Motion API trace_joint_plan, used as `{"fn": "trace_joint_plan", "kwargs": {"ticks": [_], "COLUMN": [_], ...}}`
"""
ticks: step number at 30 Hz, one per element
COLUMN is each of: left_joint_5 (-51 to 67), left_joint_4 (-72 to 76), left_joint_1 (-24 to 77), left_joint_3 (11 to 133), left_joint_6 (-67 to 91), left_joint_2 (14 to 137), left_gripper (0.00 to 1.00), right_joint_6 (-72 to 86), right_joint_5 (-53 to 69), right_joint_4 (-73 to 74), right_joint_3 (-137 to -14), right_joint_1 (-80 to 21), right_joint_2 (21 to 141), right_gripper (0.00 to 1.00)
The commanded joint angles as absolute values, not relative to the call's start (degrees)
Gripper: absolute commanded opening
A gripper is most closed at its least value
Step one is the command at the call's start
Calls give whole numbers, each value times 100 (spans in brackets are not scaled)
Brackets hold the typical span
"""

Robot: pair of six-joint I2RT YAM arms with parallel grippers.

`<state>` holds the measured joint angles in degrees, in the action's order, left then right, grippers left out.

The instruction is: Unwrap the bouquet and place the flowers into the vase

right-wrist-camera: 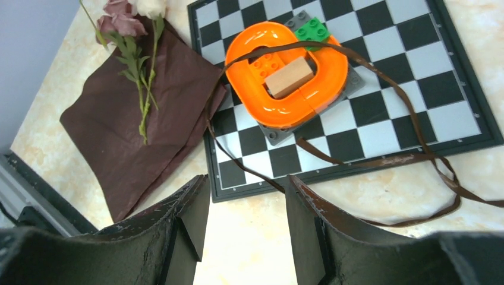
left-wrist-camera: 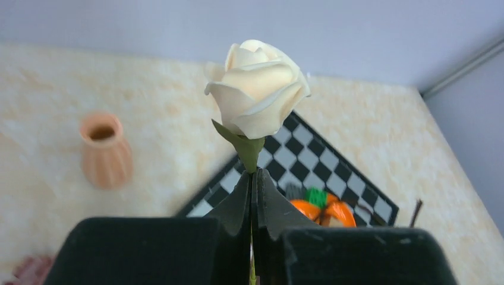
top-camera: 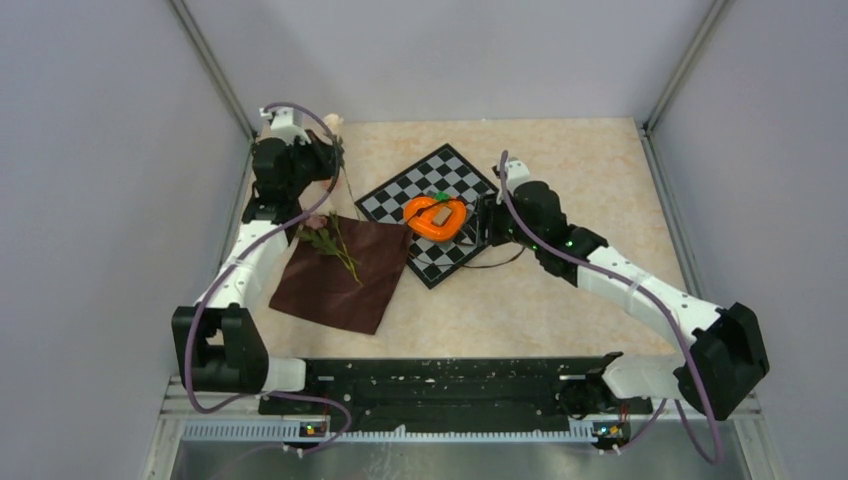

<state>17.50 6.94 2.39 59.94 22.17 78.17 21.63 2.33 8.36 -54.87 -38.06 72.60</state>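
Our left gripper [left-wrist-camera: 252, 187] is clenched on the stem of a cream rose [left-wrist-camera: 257, 89], whose stem runs along the fingers with the head pointing away. The rose sits right of the vase [left-wrist-camera: 106, 151] and apart from it, and we judge the left arm nearer. Farther right of the vase, our right gripper [right-wrist-camera: 246, 202] hangs half open with nothing between its jaws.

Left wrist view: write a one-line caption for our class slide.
Left gripper shut on the stem of an upright cream rose, the terracotta vase standing apart to one side behind it.
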Motion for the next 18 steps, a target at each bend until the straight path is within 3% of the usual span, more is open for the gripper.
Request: {"fn": "trace_joint_plan", "kwargs": {"ticks": [1, 18], "left_joint_5": [1303, 486], "left_joint_4": [2325, 4353], "left_joint_1": [38, -581], "left_joint_3": [6286, 6892], "left_joint_6": [1817, 949], "left_joint_2": [7831, 9026], "left_gripper": [0, 0], "right_joint_6": [2080, 2396], "right_joint_5": [-354, -982], "right_joint_4": [652, 86], "right_joint_3": [-5211, -4206], "right_joint_1": [-3786, -3779], "right_joint_2": [6830, 5782], "right_gripper": [51, 53]}}
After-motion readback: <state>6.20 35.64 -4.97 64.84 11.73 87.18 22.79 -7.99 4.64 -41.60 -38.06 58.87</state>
